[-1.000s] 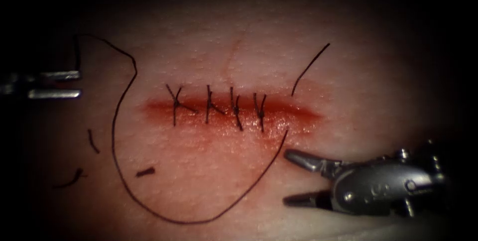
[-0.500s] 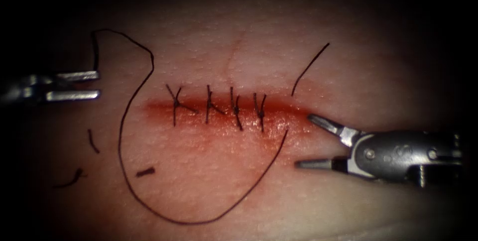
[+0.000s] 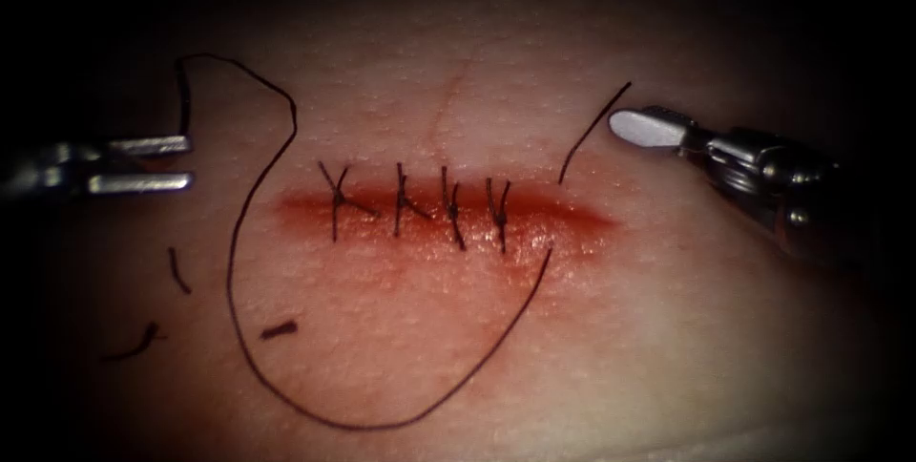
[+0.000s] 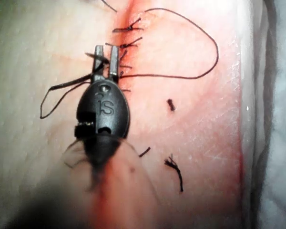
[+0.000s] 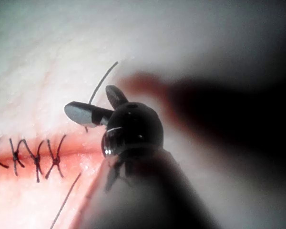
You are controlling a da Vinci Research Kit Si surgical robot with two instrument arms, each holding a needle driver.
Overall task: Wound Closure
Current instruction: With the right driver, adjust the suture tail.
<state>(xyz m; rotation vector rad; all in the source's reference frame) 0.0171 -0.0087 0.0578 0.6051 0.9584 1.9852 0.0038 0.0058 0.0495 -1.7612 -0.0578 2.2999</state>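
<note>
Holding the long dark thread [image 3: 250, 195] at far left, the left silver needle driver [image 3: 176, 162] has its jaws nearly closed. Rightward, the red cut [image 3: 439, 209] in pale tissue [image 3: 668, 347] carries four stitches. The thread's free tail [image 3: 593, 132] slants just left of the right tool [image 3: 634, 128], which has swung up from below the cut, jaws parted, empty. I cannot spot the needle.

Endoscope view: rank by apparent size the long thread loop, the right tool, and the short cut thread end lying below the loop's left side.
1. The long thread loop, sweeping from the left tool under the cut.
2. The right tool; nearer the camera perhaps, so its size is flattered.
3. The short cut thread end, plainly smallest.
</note>
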